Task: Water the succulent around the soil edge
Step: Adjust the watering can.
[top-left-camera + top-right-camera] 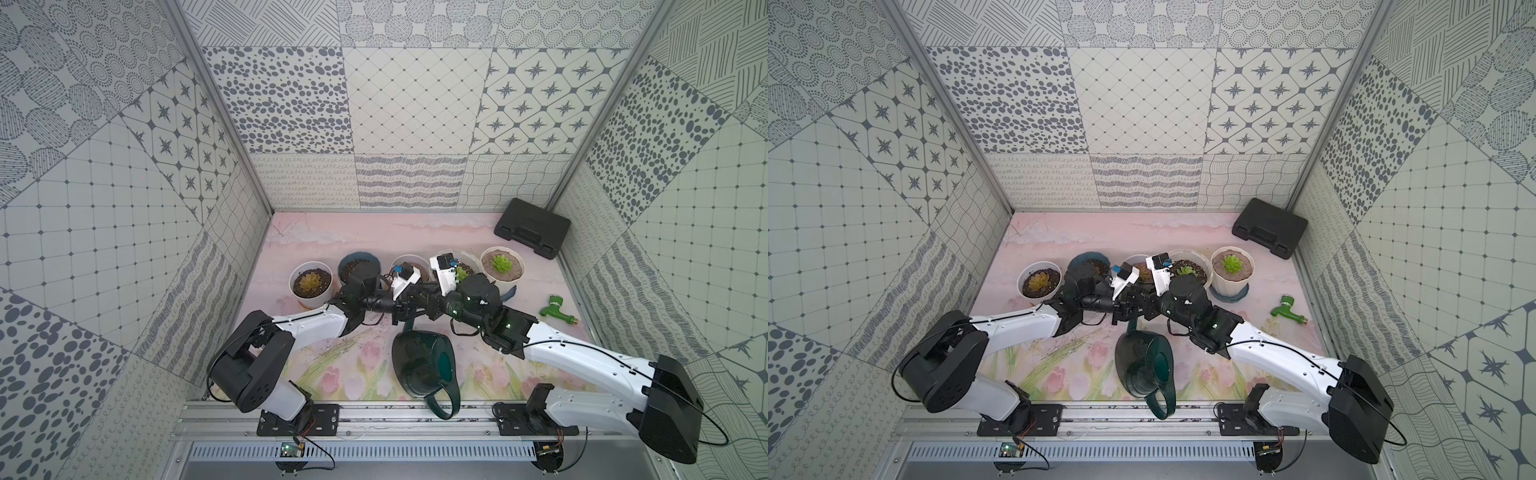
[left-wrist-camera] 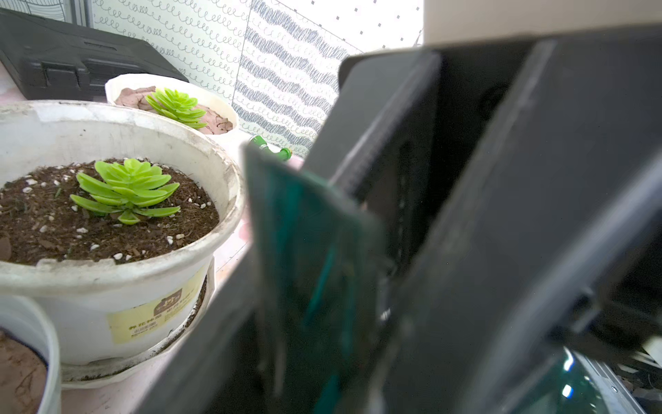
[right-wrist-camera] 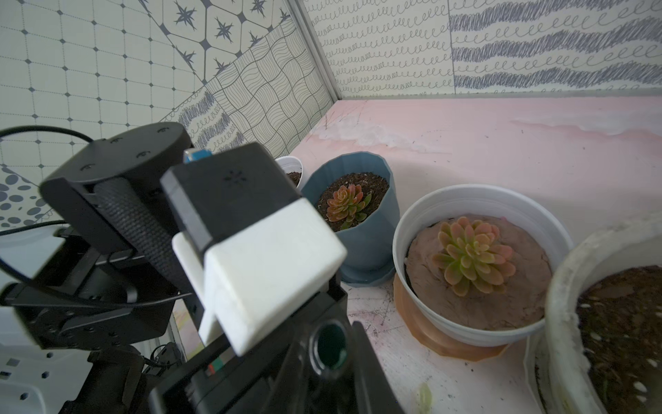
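Note:
The succulent (image 1: 501,262) (image 1: 1231,263) (image 2: 175,105) is a bright green rosette in a white fluted pot (image 1: 505,281) at the back right. Its tan soil edge (image 1: 515,266) rings it, and nothing is over it. A dark green watering can (image 1: 424,365) (image 1: 1144,363) hangs over the table with its spout (image 2: 308,251) rising between both grippers. My right gripper (image 1: 417,305) (image 3: 329,349) is shut on the spout, whose round mouth shows between its fingers. My left gripper (image 1: 401,311) (image 2: 308,322) is at the same spout from the other side, too blurred to read.
Several other pots line the back: a cream one with dark soil (image 2: 125,279), a white one with a pinkish rosette (image 3: 480,315), a blue one (image 3: 358,233) and a white one at left (image 1: 311,291). A black case (image 1: 532,227) and a green tap nozzle (image 1: 557,309) lie at right.

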Robot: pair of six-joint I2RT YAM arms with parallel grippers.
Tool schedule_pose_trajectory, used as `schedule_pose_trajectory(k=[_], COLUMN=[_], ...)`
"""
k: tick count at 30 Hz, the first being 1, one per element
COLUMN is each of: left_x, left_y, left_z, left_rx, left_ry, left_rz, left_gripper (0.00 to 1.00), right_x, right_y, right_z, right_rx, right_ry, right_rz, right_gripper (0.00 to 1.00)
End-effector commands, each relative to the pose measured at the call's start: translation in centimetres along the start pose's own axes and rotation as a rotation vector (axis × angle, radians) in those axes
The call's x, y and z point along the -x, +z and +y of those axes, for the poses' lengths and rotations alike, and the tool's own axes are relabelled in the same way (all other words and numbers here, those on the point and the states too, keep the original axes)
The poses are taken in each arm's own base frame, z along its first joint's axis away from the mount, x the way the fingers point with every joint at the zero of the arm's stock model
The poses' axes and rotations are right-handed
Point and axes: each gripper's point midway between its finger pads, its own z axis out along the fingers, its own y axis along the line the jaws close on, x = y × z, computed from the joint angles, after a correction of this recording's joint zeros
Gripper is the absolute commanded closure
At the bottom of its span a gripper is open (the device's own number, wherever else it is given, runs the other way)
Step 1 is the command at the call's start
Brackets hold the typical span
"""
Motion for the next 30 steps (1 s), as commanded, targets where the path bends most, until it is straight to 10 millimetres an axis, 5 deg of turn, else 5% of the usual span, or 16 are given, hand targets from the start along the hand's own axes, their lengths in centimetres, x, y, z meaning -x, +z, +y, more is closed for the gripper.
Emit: schedule_pose_trajectory(k=[1,5,9,12,15,23,30], left_x=[1.9,2.3,2.5,3.1,2.7,-3.6,-6.0], left_y=[0.5,-0.1,-1.7,-4.0,-5.3,-5.9,-4.0], left_z=[-0.7,-0.1,0.8,1.0,-1.0,-7.5,-8.4], left_rx=[-0.001,0.081,0.252,0.410,0.469,0.571,0.657], left_ry=[0.109,0.128,0.156,0.162,0.180,0.166,0.226], left_rz=[-0.051,-0.079,-0.121,-0.166,-0.187,-0.102,-0.068], left_gripper=[0.52,0.33,0.01,0.01,0.01,0.01,0.06], right_x=[0.8,1.1,1.2,1.5,1.4,-0.5,-2.1], right_y=[-0.9,-2.3,-4.5,-6.7,-9.0,-17.4,-20.6], right_z=[-3.5,-5.9,-8.5,-10.5,-13.0,-19.4,-20.6], right_rx=[-0.207,-0.364,-0.530,-0.653,-0.755,-1.068,-1.184], right_ry=[0.052,0.037,0.008,-0.029,0.016,0.302,0.501], right_rz=[-0.037,-0.033,-0.045,-0.062,-0.099,-0.349,-0.448], right_gripper=[1.00,1.00,1.00,1.00,1.00,1.00,1.00])
